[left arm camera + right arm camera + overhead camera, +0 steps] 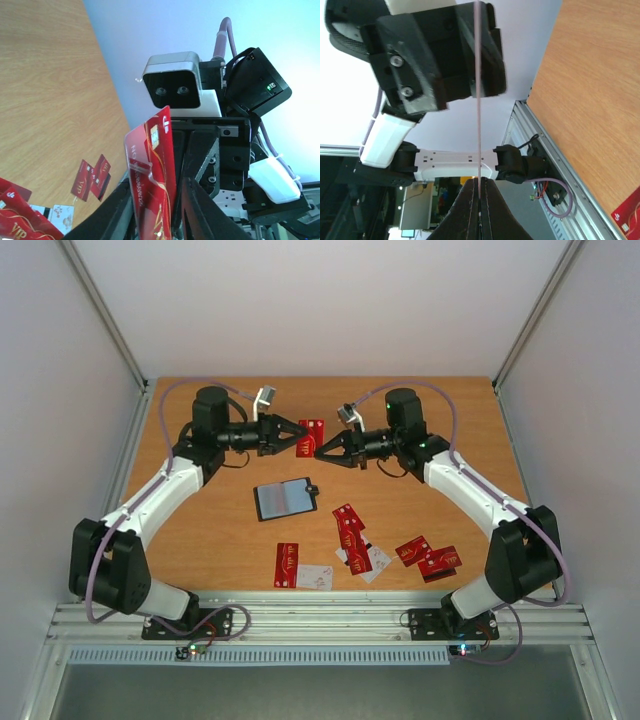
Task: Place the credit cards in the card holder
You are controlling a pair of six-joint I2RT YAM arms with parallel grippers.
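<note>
Holding a red credit card [313, 432] mid-air, at 1 o'clock of the open card holder [286, 499].
Clamped edge-on in the right gripper [480, 192]; cannot tell for the left gripper [300, 435]. Could bend or drop if tugged both ways.

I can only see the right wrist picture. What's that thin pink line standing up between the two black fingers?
Observer: A red credit card, edge-on to you; the left wrist view shows its red face.
Operator: Where's the case it goes in?
Observer: The black card holder lies on the table, closer to the near edge than the held card.
Operator: Any other cards?
Observer: Yes, loose cards, mostly red, lie scattered between the holder and that edge.
</note>
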